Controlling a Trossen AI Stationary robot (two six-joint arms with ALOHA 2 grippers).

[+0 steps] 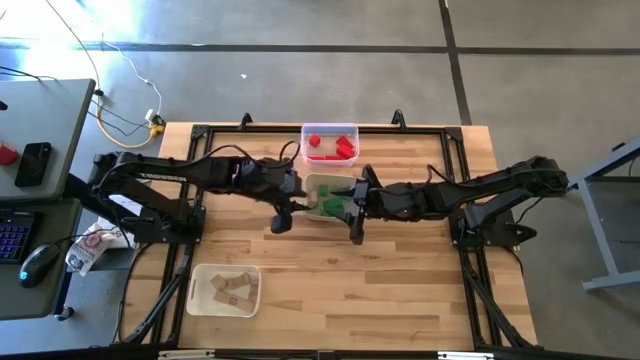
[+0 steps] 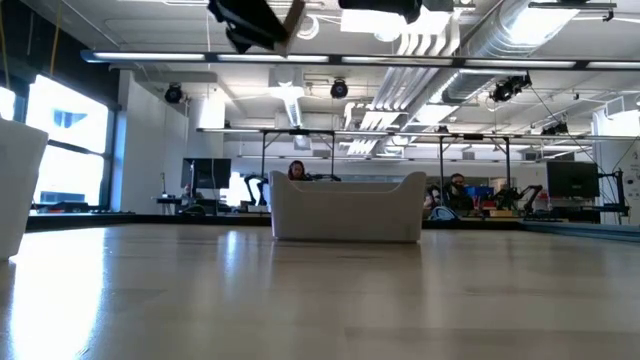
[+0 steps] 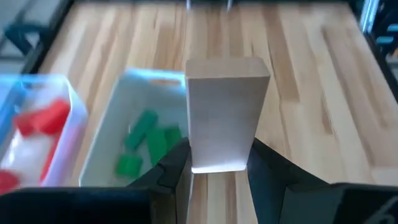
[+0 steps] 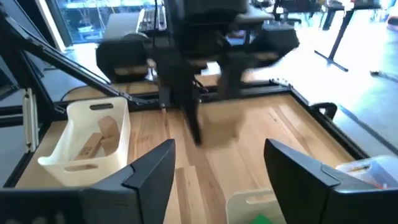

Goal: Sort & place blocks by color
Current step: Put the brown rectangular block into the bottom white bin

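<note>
My left gripper (image 1: pixel 280 218) hangs above the table just left of the white tray (image 1: pixel 312 182) and is shut on a plain wood block (image 3: pixel 227 115). The low view shows that block (image 2: pixel 293 15) high above the tabletop. Green blocks (image 3: pixel 149 144) lie in the white tray, red blocks (image 1: pixel 333 146) in the clear tray (image 1: pixel 352 130) beyond it, and wood blocks (image 1: pixel 232 290) in the white tray (image 1: pixel 196 290) at the near left. My right gripper (image 4: pixel 217 168) is open, off the table, over the green tray's right half. My left gripper pinches the wood block between its two fingers (image 3: pixel 176 169), one on each narrow side of the block's rear end (image 3: pixel 217 163). Most of the block sticks out beyond the fingertips. It is lifted clear of the table.
The three trays stand apart: red at the far middle, green at the centre, wood at the near left (image 4: pixel 87 140). Bare wooden tabletop (image 1: pixel 400 290) spreads over the near and right parts. A black frame rail (image 1: pixel 460 180) runs round the table's edge. A desk with a keyboard and mouse stands to the left.
</note>
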